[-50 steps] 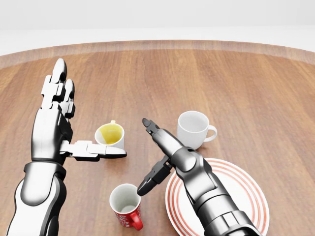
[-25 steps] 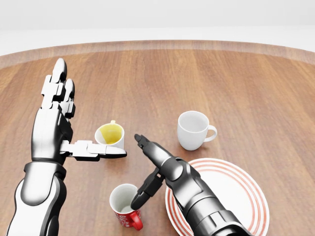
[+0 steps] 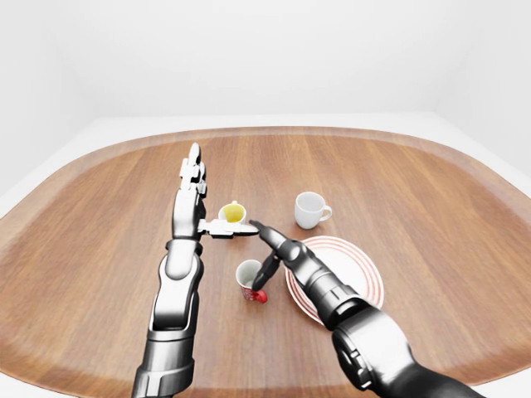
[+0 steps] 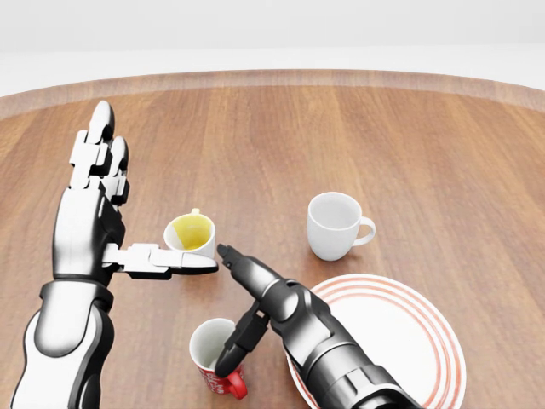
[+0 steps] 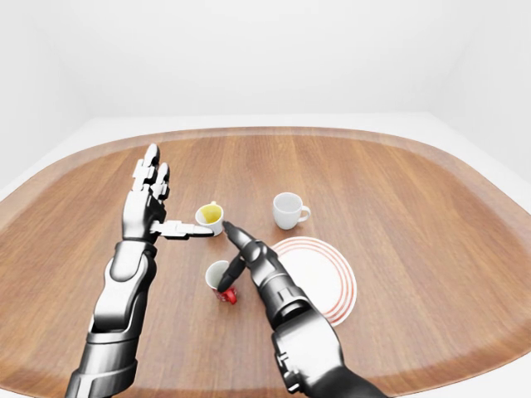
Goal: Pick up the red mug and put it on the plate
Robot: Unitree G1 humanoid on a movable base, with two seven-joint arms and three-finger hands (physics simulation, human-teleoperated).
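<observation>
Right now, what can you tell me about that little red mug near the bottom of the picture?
The red mug stands upright on the wooden table, just left of the plate in the head view. It is glossy red outside with white markings, white and empty inside, and its handle points toward the view's lower right. The right hand is open above it, one dark finger dipping at its rim; whether they touch is unclear.

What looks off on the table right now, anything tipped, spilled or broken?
Nothing stands out. The red mug, yellow mug and white mug all stand upright, and the plate lies flat and bare. No spill shows. The right hand reaches open over the red mug's rim.
</observation>
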